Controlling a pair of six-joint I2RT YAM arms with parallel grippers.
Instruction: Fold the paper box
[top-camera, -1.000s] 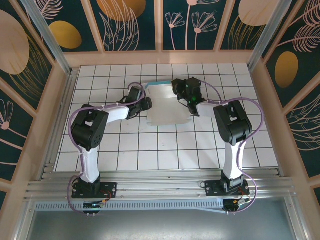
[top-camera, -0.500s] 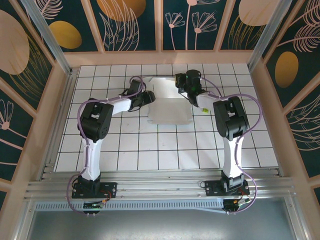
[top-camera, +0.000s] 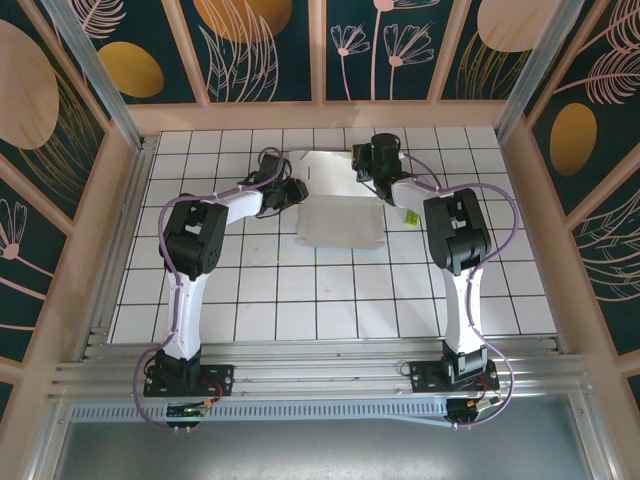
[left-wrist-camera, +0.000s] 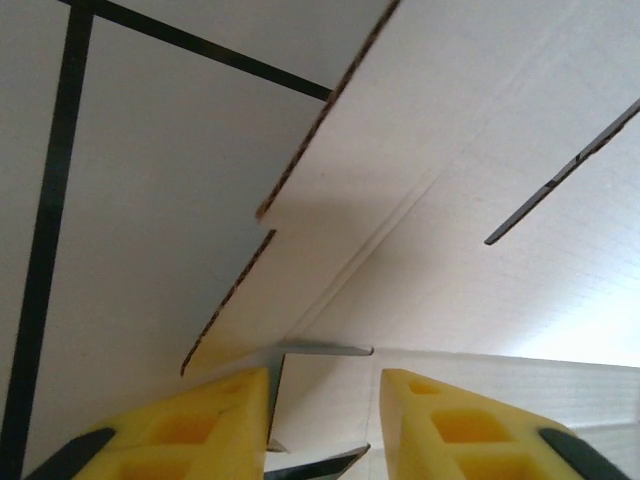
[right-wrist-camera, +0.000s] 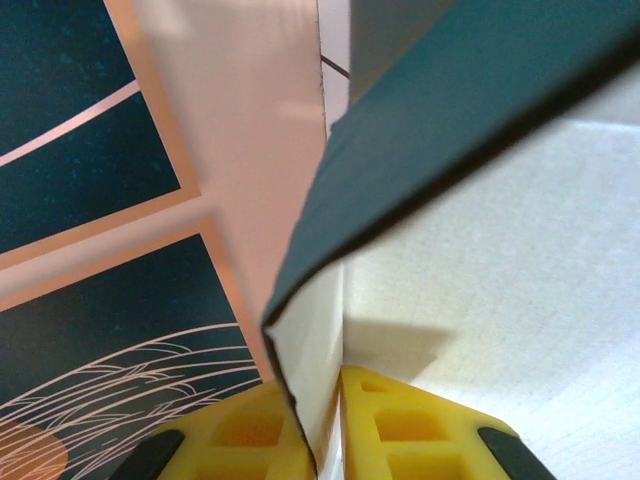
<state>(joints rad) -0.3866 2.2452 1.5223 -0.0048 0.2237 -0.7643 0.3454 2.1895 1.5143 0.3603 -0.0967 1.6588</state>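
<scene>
**Two grippers at the far end of the card**

From the near rail, looking over the tiled table (top-camera: 250, 300), the left gripper (top-camera: 296, 190) sits at about ten o'clock of the paper box (top-camera: 338, 222). Its nose points in at the sheet's left edge. In its wrist view the two yellow fingers (left-wrist-camera: 200, 430) stand apart with a moderate gap, neither wide nor closed. A small corner of white card pokes up into that gap, close against the left-hand finger. The other finger is clear of it, so this looks like a loose straddle, not a pinch. Beyond the fingers the white sheet slopes up and away, with a notched brown cut edge and a dark slot in it.

The box lies white side up between the two arms, toward twelve o'clock of the table's middle. Its near part is flat on the tiles. The far panel, at twelve o'clock, looks raised off them.

The right gripper (top-camera: 364, 170) is at about one o'clock of the box, on that raised far panel. Its wrist view shows the yellow fingers (right-wrist-camera: 400, 430) set narrow, with a wall of card clamped between them. The card is white on its right face, and a dark turquoise flap leans across above. At nine o'clock of that view stands the patterned wall (right-wrist-camera: 90, 150).
</scene>
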